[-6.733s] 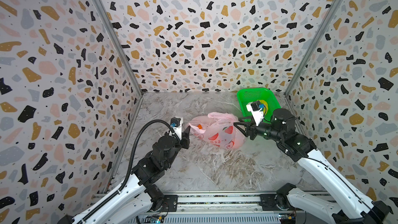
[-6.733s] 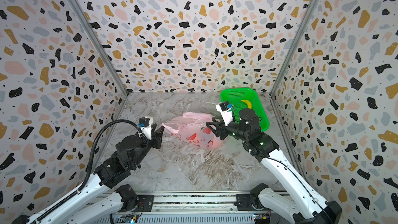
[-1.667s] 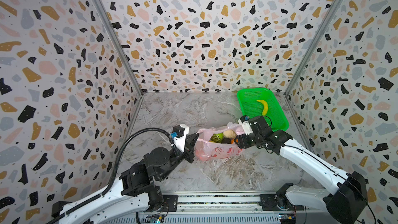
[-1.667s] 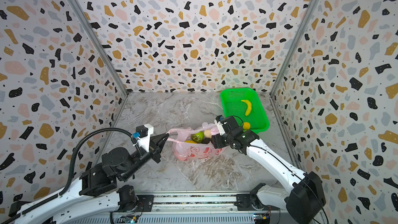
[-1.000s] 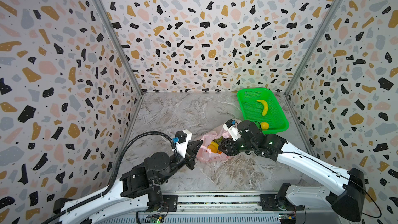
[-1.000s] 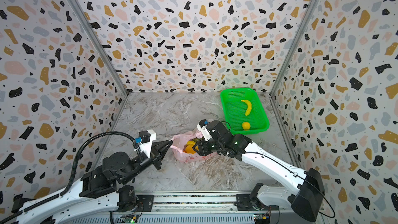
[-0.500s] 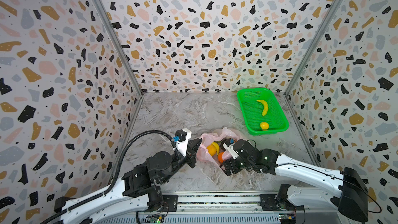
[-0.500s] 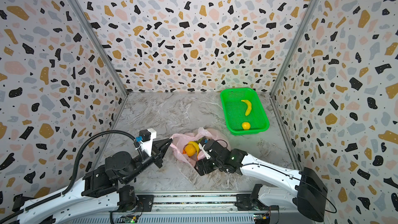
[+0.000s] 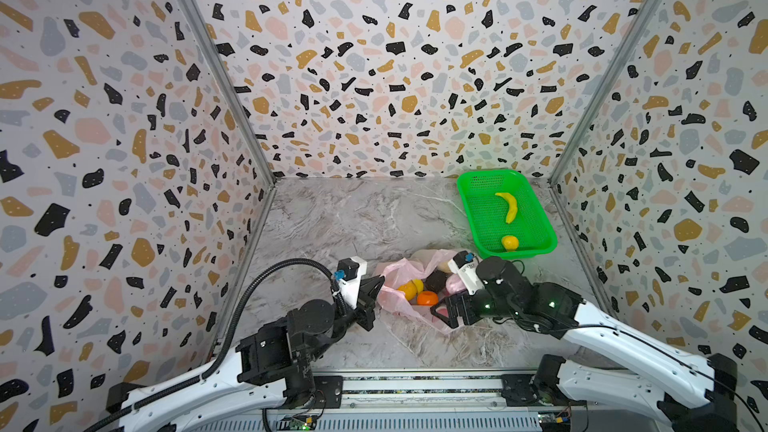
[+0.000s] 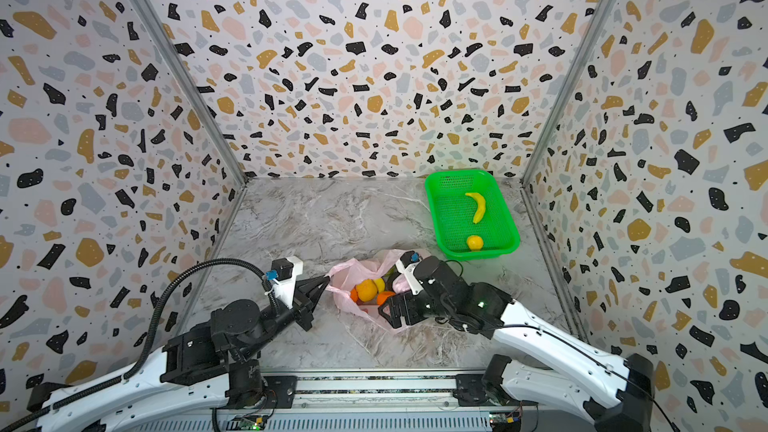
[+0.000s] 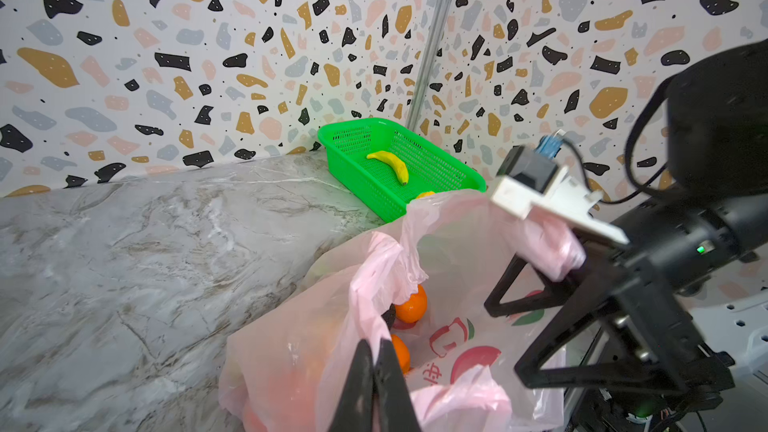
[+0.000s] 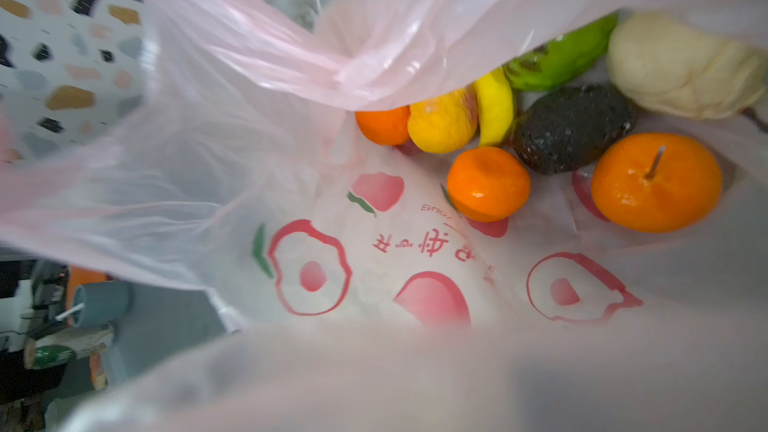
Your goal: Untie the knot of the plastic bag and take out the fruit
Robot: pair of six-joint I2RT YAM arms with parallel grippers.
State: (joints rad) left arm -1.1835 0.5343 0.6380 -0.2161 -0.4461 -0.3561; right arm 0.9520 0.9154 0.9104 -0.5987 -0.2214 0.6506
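The pink plastic bag [image 9: 395, 272] [image 10: 345, 276] lies near the front of the table with its mouth open. No knot shows. My left gripper [image 9: 380, 281] [image 11: 374, 344] is shut on the bag's rim on its left side. My right gripper [image 9: 441, 312] [image 11: 515, 338] stands open at the near right of the mouth, its fingers over the film. Pink film hides them in the right wrist view. Inside lie tangerines [image 12: 488, 184], a dark avocado [image 12: 571, 128], a peach [image 12: 442, 122], a green fruit [image 12: 561, 58] and a pale one [image 12: 681, 66].
A green mesh basket [image 9: 484, 209] [image 10: 449, 209] stands at the back right corner, just behind the bag. It holds a banana [image 9: 509, 206] and a small yellow-orange fruit [image 9: 510, 242]. Patterned walls close the table on three sides.
My right gripper has opened and moved from above the bag to the near side of its mouth. The mouth gapes wider. The left gripper has closed on the rim.
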